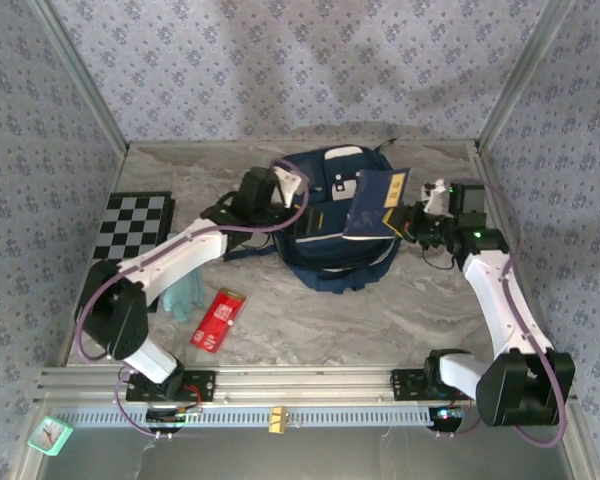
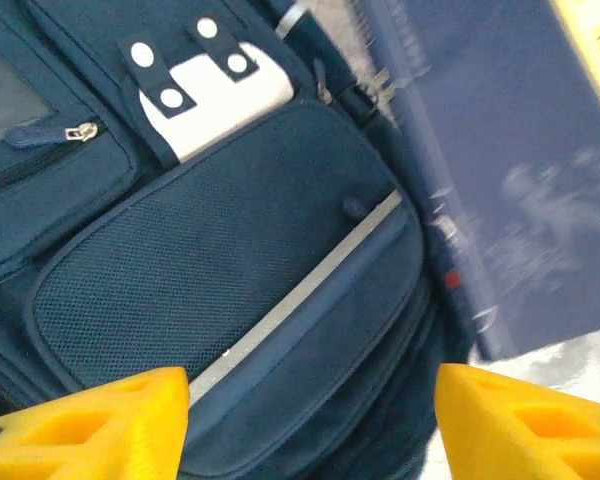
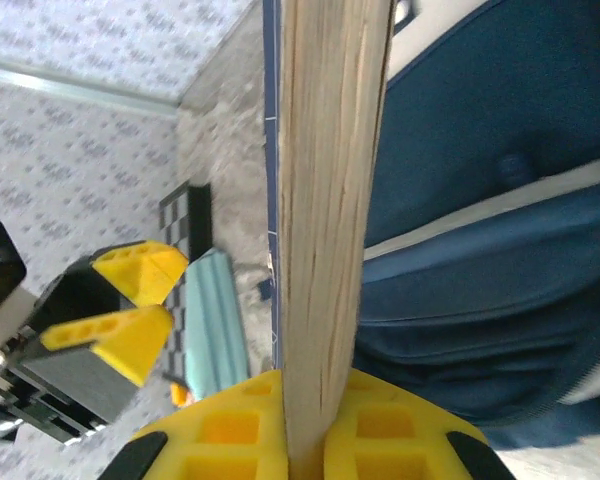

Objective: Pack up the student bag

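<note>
The student bag (image 1: 330, 235), a navy backpack with white trim, lies flat at the table's middle back. A thin navy booklet (image 1: 377, 205) stands on edge over its right half, and my right gripper (image 1: 417, 222) is shut on the booklet's right end. In the right wrist view the yellow fingers (image 3: 230, 430) pinch the pale page edge of the booklet (image 3: 325, 200), with the bag (image 3: 480, 250) beside it. My left gripper (image 1: 286, 188) hovers at the bag's left side. In the left wrist view its gripper (image 2: 310, 430) is open over the mesh front pocket (image 2: 220, 270), holding nothing.
A red packet (image 1: 218, 318) and a teal folded item (image 1: 185, 293) lie at the front left beside the left arm. A checkerboard (image 1: 132, 222) sits at the left wall. A small teal clock (image 1: 50, 432) lies below the rail.
</note>
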